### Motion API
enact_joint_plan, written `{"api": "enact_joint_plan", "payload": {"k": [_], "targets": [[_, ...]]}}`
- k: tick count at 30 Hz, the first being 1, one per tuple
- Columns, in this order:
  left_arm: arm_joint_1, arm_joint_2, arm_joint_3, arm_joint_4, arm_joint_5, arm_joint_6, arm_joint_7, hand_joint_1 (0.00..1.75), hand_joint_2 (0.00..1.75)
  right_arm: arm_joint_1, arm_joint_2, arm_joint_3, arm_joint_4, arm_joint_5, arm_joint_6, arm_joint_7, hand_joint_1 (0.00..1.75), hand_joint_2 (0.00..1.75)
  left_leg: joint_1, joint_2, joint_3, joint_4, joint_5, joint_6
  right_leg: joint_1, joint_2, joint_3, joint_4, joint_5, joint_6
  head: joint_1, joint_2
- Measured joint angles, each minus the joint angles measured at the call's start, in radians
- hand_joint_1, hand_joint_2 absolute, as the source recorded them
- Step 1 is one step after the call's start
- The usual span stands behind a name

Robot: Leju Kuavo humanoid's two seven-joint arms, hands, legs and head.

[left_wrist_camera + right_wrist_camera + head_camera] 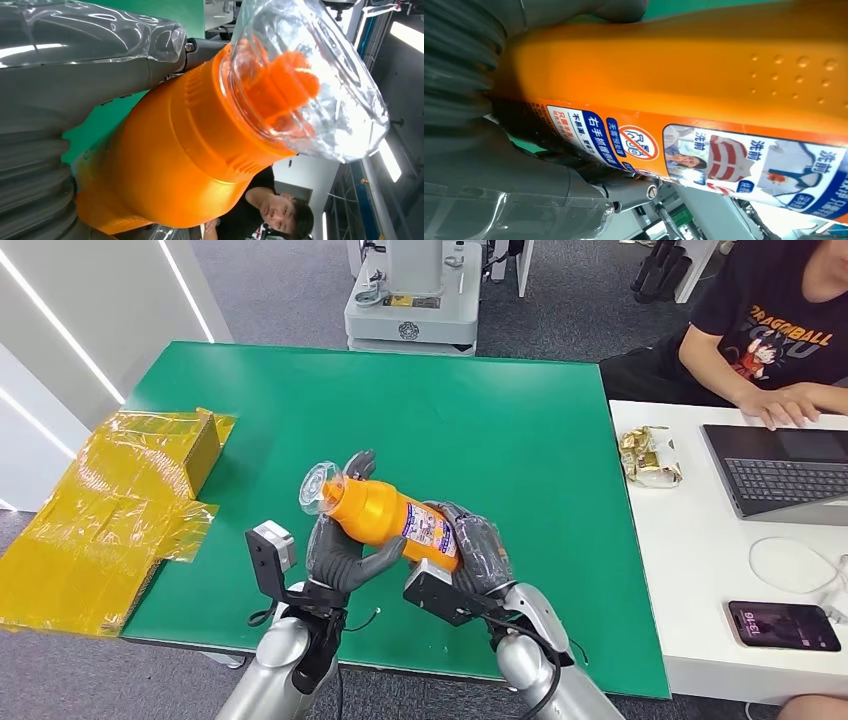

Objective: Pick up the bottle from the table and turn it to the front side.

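We find the orange detergent bottle (385,515) held clear above the green table (500,430), left hand (340,550) gripping its neck end, right hand (470,550) its base — we advise rotating slowly, one grip firm, until the label faces forward.

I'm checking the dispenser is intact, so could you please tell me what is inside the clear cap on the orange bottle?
Inside the clear cap sits an orange nozzle, seen through the plastic. Its base is blurred by glare, and the orange bottle hides its contents.
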Motion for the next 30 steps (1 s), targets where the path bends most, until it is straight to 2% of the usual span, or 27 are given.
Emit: {"api": "enact_joint_plan", "payload": {"k": [7, 14, 27, 28, 30], "targets": [[-0.021, 0.000, -0.013, 0.023, 0.002, 0.002, 0.000, 0.00, 1.75, -0.009, 0.005, 0.012, 0.026, -0.005, 0.014, -0.013, 1.75, 1.75, 0.000, 0.000, 0.000, 0.000, 0.000, 0.000, 0.000, 0.000, 0.000, 0.000, 0.000, 0.000, 0.000, 0.000], [-0.035, 0.000, -0.030, 0.057, 0.029, 0.010, -0.009, 0.00, 1.75, -0.019, 0.012, 0.032, 0.036, -0.007, 0.002, -0.091, 1.75, 1.75, 0.000, 0.000, 0.000, 0.000, 0.000, 0.000, 0.000, 0.000, 0.000, 0.000, 0.000, 0.000, 0.000, 0.000], [-0.018, 0.001, -0.032, 0.069, 0.033, 0.041, -0.035, 0.00, 1.75, -0.029, 0.022, 0.040, 0.061, 0.011, 0.047, -0.096, 1.75, 1.75, 0.000, 0.000, 0.000, 0.000, 0.000, 0.000, 0.000, 0.000, 0.000, 0.000, 0.000, 0.000, 0.000, 0.000], [-0.015, 0.001, -0.032, 0.069, 0.032, 0.045, -0.036, 0.03, 1.75, -0.029, 0.023, 0.041, 0.063, 0.014, 0.050, -0.094, 1.75, 1.75, 0.000, 0.000, 0.000, 0.000, 0.000, 0.000, 0.000, 0.000, 0.000, 0.000, 0.000, 0.000, 0.000, 0.000], [-0.010, 0.001, -0.031, 0.068, 0.025, 0.055, -0.040, 0.73, 1.75, -0.029, 0.025, 0.043, 0.067, 0.019, 0.056, -0.088, 1.75, 1.75, 0.000, 0.000, 0.000, 0.000, 0.000, 0.000, 0.000, 0.000, 0.000, 0.000, 0.000, 0.000, 0.000, 0.000]]}}
